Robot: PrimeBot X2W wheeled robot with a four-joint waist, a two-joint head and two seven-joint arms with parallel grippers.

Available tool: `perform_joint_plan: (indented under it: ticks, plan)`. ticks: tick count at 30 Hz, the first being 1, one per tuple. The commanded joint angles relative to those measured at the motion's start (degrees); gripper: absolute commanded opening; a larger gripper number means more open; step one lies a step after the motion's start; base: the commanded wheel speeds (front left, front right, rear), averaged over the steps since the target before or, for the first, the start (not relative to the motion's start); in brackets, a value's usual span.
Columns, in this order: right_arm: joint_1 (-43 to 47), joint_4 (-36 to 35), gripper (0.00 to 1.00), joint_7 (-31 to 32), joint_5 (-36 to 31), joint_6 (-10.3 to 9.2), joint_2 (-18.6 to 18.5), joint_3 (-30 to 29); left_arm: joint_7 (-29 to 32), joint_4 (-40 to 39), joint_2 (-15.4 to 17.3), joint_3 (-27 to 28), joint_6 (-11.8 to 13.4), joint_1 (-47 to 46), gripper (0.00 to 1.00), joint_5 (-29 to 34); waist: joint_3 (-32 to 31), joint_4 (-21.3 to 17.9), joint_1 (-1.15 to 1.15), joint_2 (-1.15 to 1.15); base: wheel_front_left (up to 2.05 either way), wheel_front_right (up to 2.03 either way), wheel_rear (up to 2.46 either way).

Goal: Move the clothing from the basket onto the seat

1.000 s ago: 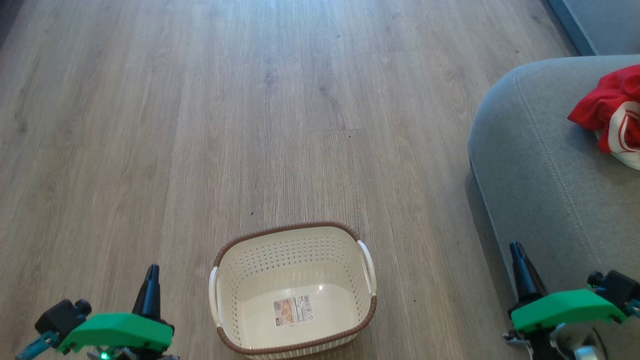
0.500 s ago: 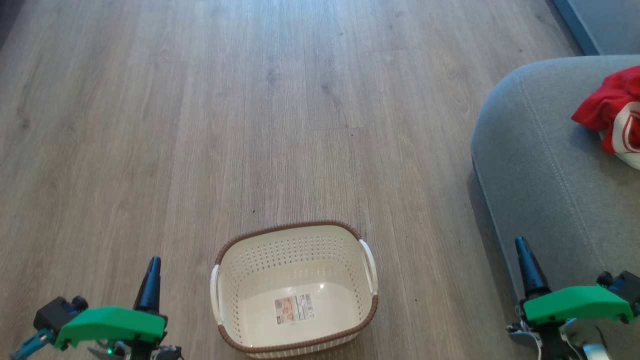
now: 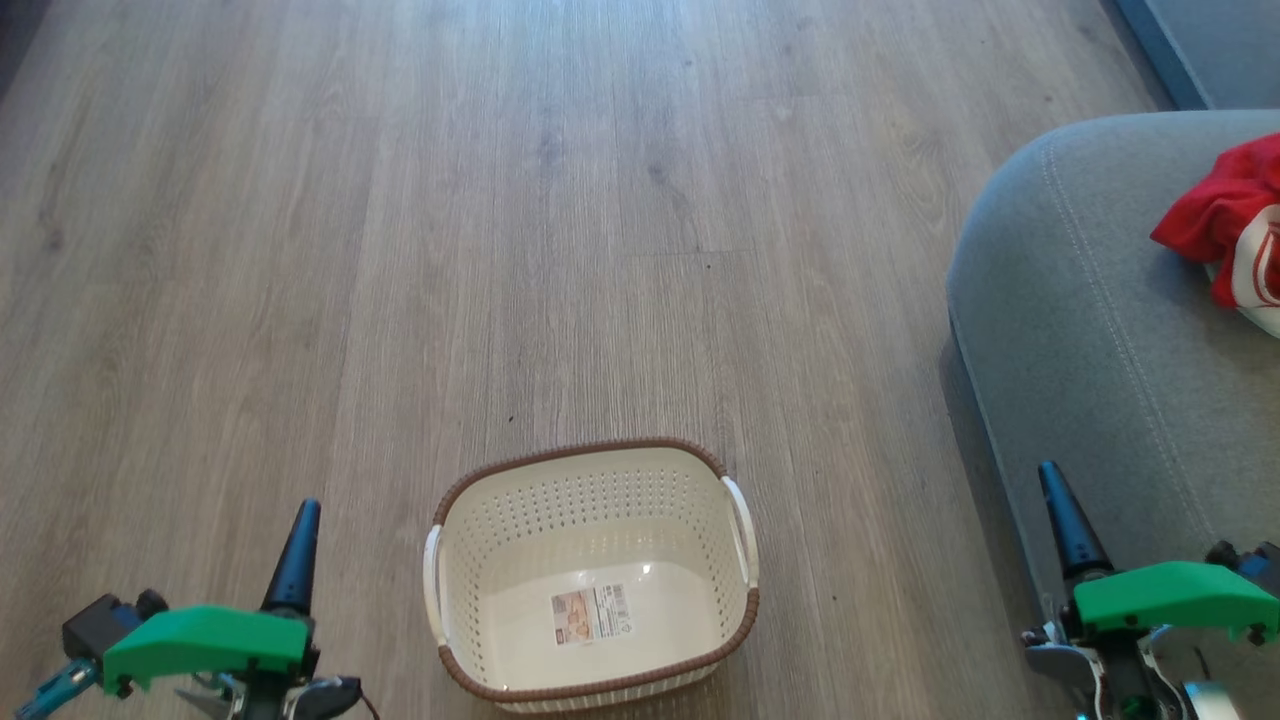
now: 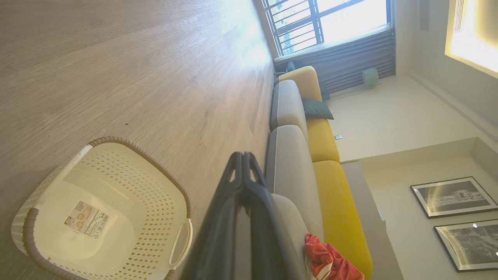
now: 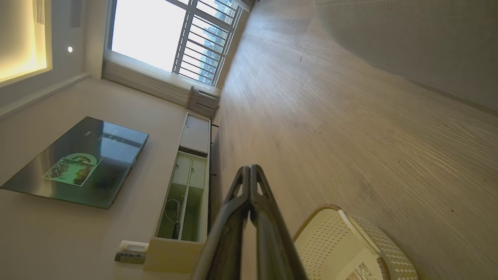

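Red clothing (image 3: 1218,212) lies on the seat (image 3: 1080,330), well in from its rounded corner. You'll see the basket (image 3: 590,498) on the floor (image 3: 500,250) beside the seat. Left end effector (image 3: 305,515) and right end effector (image 3: 1052,480) are both closed, gripping nothing.

1. The left gripper (image 3: 306,518) sits low at the left of the head view, jaws pressed together, pointing up and forward.
2. The right gripper (image 3: 1052,480) sits low at the right, jaws likewise together, leaning slightly leftward.
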Motion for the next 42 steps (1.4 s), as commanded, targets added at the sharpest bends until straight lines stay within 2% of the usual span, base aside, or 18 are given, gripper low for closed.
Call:
perform_joint_plan:
  ticks: [1,31,42]
  plan:
    - [-3.36,-2.12,0.00,0.62,1.83,0.20,-0.04,0.54,0.56,-1.65,0.18,1.72,-0.49,-3.36,0.00,-1.59,0.02,0.04,0.00,0.00,0.00,0.00,0.00]
    - [-5.30,-2.37,0.00,5.65,22.13,0.23,0.24,-1.59,5.47,-1.37,0.02,3.26,-2.68,-6.02,0.00,-19.91,0.56,0.90,0.00,0.00,0.00,0.00,0.00]
    - [-5.30,-2.37,0.00,5.70,22.08,0.23,0.29,-1.65,5.46,-1.38,0.02,3.26,-2.68,-6.02,0.00,-19.91,0.56,0.90,0.00,0.00,0.00,0.00,0.00]
